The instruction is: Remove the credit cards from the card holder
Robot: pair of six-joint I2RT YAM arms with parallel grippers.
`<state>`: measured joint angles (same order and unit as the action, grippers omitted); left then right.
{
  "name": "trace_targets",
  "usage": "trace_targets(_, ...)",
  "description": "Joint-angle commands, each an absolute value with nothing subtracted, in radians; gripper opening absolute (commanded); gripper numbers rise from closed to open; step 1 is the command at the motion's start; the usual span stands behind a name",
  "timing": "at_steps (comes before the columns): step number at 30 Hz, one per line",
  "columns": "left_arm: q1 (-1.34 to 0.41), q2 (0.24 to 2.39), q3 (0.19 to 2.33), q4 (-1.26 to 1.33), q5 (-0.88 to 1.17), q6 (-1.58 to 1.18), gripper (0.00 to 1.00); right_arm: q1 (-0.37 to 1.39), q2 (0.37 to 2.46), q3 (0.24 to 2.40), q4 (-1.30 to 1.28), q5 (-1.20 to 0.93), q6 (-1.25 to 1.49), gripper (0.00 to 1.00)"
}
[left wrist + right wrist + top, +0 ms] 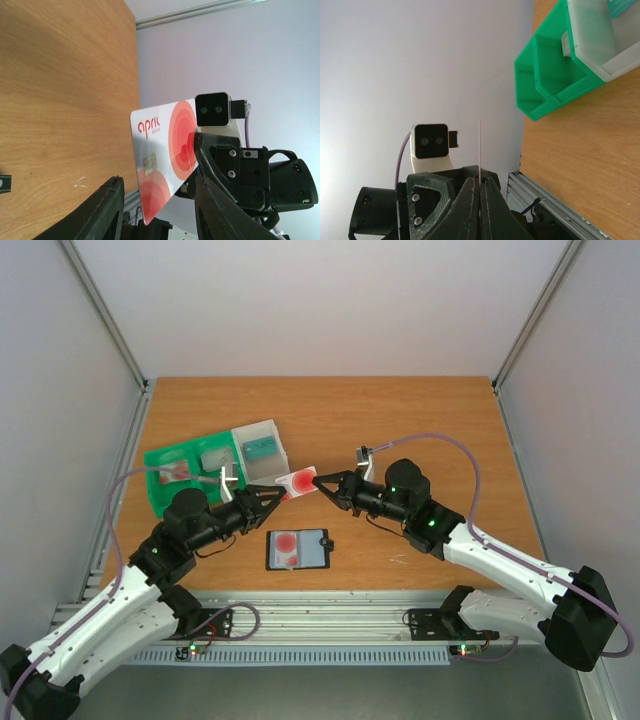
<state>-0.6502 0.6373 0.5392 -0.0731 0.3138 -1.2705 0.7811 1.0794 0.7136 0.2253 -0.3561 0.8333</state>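
The black card holder (298, 549) lies open on the table in front of the arms, with a red-blotched card (287, 544) in its left half. My right gripper (322, 483) is shut on the edge of a whitish credit card with red rounds (298, 481), held in the air above the table. That card shows face-on in the left wrist view (160, 150) and edge-on in the right wrist view (480, 145), between the shut fingers of the right gripper (480, 182). My left gripper (160, 200) is open, its jaws on either side of the card's free end without touching it.
A green compartment tray (165, 465) stands at the back left with cards in it, and shows in the right wrist view (540, 85). A clear-white box (262, 452) holding a teal card leans on its right end. The table's near metal rail runs under the arms' bases.
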Motion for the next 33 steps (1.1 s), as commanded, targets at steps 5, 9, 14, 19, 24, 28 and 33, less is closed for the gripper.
trace_targets(5, -0.653, 0.663, 0.538, 0.045, 0.297, -1.262, 0.04, 0.792, 1.064, 0.696, 0.252, -0.347, 0.839, 0.01)
trace_targets(9, -0.653, 0.671, 0.549, 0.021, 0.316, -1.234, 0.00, 0.792, 1.057, 0.686, 0.223, -0.357, 0.827, 0.07)
trace_targets(14, -0.649, 0.679, 0.572, -0.061, 0.321, -1.174, 0.00, 0.792, 1.017, 0.649, 0.186, -0.347, 0.789, 0.25)
trace_targets(19, -0.622, 0.728, 0.648, -0.187, 0.354, -1.061, 0.00, 0.792, 0.954, 0.652, 0.066, -0.348, 0.712, 0.52)
trace_targets(24, -0.536, 0.775, 0.697, -0.285, 0.431, -0.954, 0.00, 0.792, 0.858, 0.663, -0.100, -0.321, 0.629, 0.76)
trace_targets(28, -0.443, 0.813, 0.758, -0.393, 0.483, -0.861, 0.00, 0.792, 0.808, 0.687, -0.185, -0.309, 0.572, 0.98)
trace_targets(33, -0.321, 0.872, 0.842, -0.525, 0.525, -0.738, 0.00, 0.792, 0.779, 0.697, -0.248, -0.308, 0.538, 0.98)
